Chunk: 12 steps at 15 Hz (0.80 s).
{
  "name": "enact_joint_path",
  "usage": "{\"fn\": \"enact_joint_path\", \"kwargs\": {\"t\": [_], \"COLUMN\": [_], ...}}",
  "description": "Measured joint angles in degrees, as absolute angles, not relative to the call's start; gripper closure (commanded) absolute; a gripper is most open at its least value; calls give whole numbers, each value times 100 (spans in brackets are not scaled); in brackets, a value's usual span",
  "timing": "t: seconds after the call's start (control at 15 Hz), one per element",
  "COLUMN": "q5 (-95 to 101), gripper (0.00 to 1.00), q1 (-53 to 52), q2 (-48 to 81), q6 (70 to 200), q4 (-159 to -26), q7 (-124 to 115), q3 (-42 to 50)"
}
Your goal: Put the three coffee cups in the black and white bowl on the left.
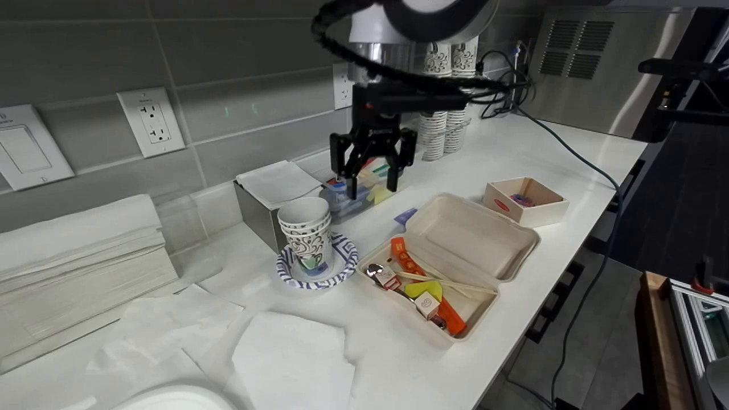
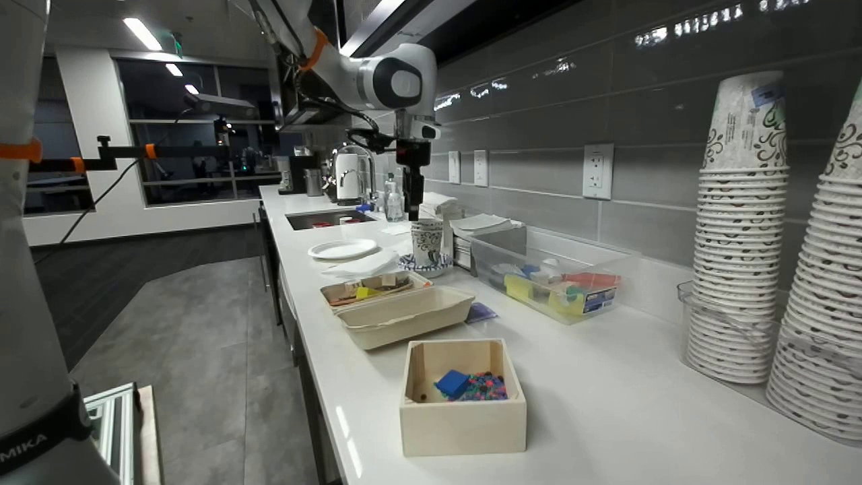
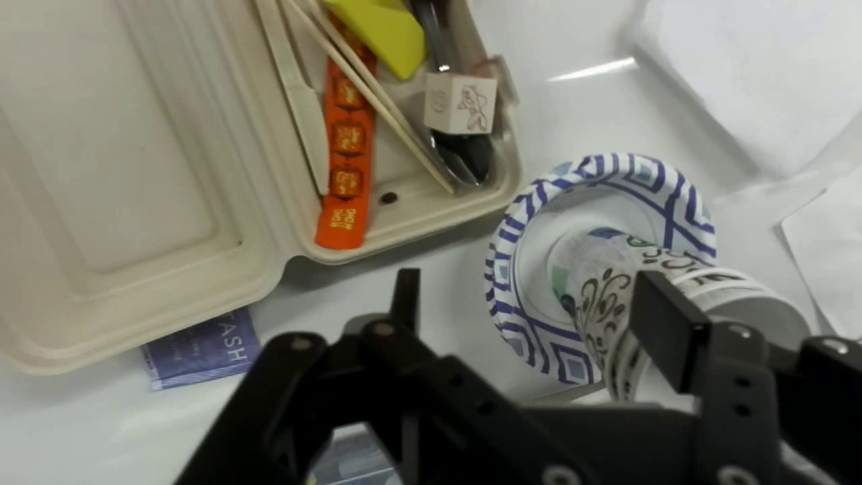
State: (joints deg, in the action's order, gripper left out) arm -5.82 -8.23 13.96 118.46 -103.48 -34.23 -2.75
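Observation:
The three coffee cups are nested in one stack, white with a dark scribbled print. They stand upright inside the black and white bowl, whose patterned rim looks blue-purple and white. The cups and bowl also show in an exterior view near the wall. My gripper is open and empty, higher than the cups and off to one side of them. In the wrist view one finger of the gripper overlaps the cups in the picture; the bowl is partly covered by the cups.
An open takeout box with utensils lies beside the bowl. A wooden box, a clear bin and tall cup stacks stand along the counter. Napkins, a metal napkin holder and a white plate are nearby.

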Motion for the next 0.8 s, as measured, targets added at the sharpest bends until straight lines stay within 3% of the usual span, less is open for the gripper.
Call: {"fn": "enact_joint_path", "kwargs": {"t": [0.8], "q5": [-441], "gripper": [0], "q1": [158], "q2": [-2131], "q6": [11381], "q4": [-13107], "q7": [676], "q3": [367]}}
